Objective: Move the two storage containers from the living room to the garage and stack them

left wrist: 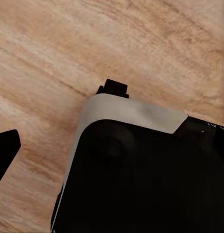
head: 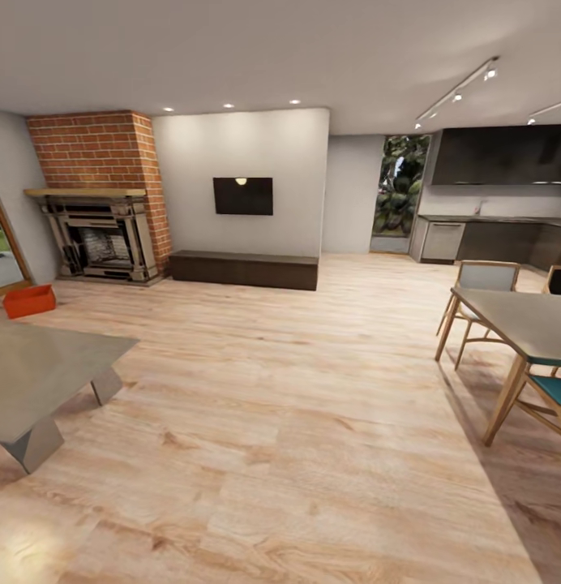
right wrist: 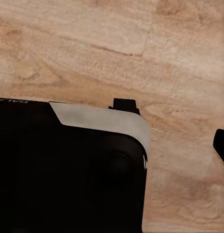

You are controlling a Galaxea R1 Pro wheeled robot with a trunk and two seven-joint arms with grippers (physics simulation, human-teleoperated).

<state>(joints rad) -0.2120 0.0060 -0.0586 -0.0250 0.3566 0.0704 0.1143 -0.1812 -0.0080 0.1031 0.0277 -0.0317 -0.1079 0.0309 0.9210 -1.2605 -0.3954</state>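
We see one bin (head: 29,300) far left on the wood floor (head: 297,422) by the fireplace (head: 102,239), cannot tell our fingers' state, and judge we could clip the low table (head: 37,373) heading there.

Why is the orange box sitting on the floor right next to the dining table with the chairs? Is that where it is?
Not quite. The orange box is on the wood floor, but it sits at the far left near the brick fireplace, not by the dining table, which stands across the room on the right. The head view shows this.
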